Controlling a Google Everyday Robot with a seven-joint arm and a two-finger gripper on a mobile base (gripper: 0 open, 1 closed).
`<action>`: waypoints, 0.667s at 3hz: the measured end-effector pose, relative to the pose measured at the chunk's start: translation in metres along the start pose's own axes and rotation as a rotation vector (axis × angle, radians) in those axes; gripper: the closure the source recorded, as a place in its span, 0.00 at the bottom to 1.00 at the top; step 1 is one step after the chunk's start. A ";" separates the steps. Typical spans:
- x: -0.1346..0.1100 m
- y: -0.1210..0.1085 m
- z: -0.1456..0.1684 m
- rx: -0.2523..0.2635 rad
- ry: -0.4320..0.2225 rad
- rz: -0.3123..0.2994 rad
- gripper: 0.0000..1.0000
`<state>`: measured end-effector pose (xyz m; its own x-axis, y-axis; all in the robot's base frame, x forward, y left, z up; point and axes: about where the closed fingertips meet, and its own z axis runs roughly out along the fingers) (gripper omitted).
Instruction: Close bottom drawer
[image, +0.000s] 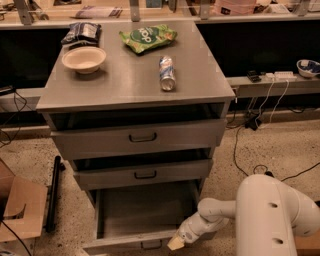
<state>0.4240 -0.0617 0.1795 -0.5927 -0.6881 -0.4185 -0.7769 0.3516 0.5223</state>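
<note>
The bottom drawer (145, 210) of the grey metal cabinet is pulled far out, its flat grey floor bare and its low front panel with a small dark handle (151, 244) at the bottom edge of the view. My gripper (176, 242) is at the end of the white arm (270, 220), at the right end of that front panel, its pale tip at the panel's outer face, just below the top edge. The two drawers above, top (142, 137) and middle (145, 174), stand slightly open.
On the cabinet top lie a bowl (83, 59), a green chip bag (147, 38), a can on its side (166, 73) and a dark packet (81, 32). A cardboard box (17, 207) sits on the floor at left. Cables (250, 150) run over the floor at right.
</note>
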 end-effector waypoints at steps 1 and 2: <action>0.000 0.001 0.000 0.000 -0.001 -0.001 1.00; -0.002 -0.002 0.001 0.002 -0.003 -0.002 1.00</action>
<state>0.4265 -0.0600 0.1786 -0.5917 -0.6868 -0.4222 -0.7787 0.3515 0.5197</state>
